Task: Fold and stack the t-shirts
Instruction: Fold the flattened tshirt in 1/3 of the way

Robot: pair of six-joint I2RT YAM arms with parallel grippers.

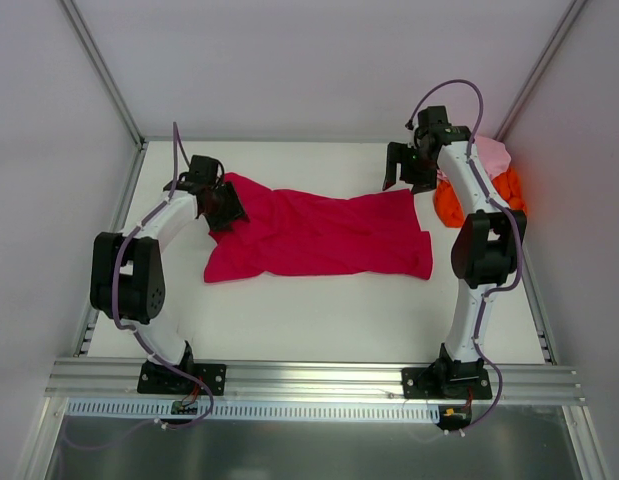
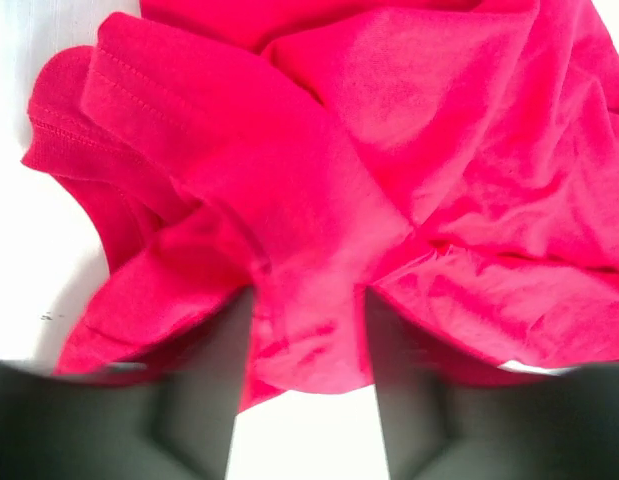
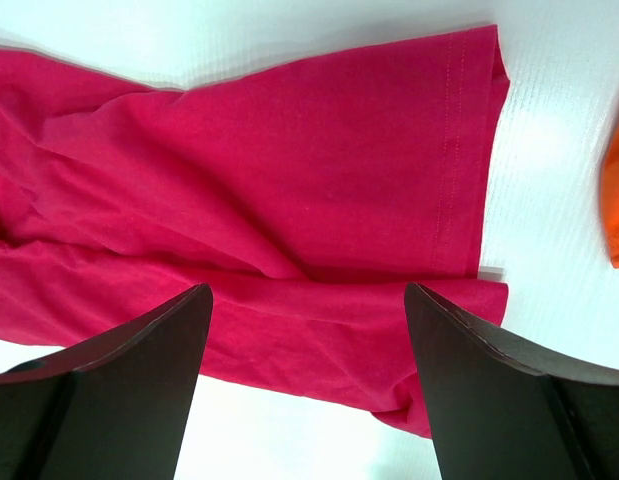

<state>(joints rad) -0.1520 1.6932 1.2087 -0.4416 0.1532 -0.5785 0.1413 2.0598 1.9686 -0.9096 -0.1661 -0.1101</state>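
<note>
The crimson-magenta t-shirt [image 1: 319, 235] lies spread and rumpled across the middle of the white bench [image 1: 319, 320], its length running from left to right. At its left end the left hand [image 1: 227, 210] hovers above the cloth. In the left wrist view its dark fingers [image 2: 224, 380] stand only a narrow way apart, with a puckered ridge of fabric between them and a stitched edge bunched just beyond. The shirt's middle is creased in long folds. At its right end the hemmed edge lies flat, and the right hand [image 1: 401, 168] hangs over the far corner of it, spread wide and holding nothing. Further right, in the far right corner of the bench, sit the other two shirts in a heap behind the right arm: the pale pink t-shirt [image 1: 489, 152] at the back, and the orange t-shirt [image 1: 509, 190] crumpled just in front of it.
</note>
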